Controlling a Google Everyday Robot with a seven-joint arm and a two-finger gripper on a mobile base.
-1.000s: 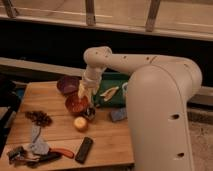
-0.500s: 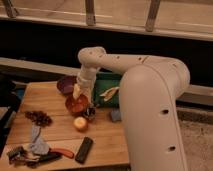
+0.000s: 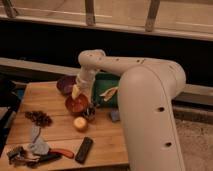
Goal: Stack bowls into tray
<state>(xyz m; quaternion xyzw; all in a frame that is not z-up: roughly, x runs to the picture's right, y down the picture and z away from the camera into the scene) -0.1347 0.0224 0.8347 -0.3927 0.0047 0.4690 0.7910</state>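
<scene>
The orange-red bowl [image 3: 76, 104] sits on the wooden table, left of centre. The dull purple bowl [image 3: 64, 84] sits just behind it to the left. The green tray [image 3: 104, 80] lies at the table's back edge, partly hidden by my arm, with a yellow peel-like thing [image 3: 109, 92] in it. My gripper [image 3: 77, 93] points down at the back rim of the orange-red bowl, between the two bowls and the tray.
A tiny metal cup [image 3: 90, 114] stands right by the orange-red bowl. A light-blue cup [image 3: 115, 116], a round yellow fruit [image 3: 80, 123], a black remote [image 3: 84, 149], a dark cluster [image 3: 39, 118] and tools [image 3: 35, 151] lie on the table [image 3: 55, 132]. My large white arm fills the right.
My arm has swung a little to the left, with the gripper still over the back rim of the orange-red bowl. The bowls have not moved.
</scene>
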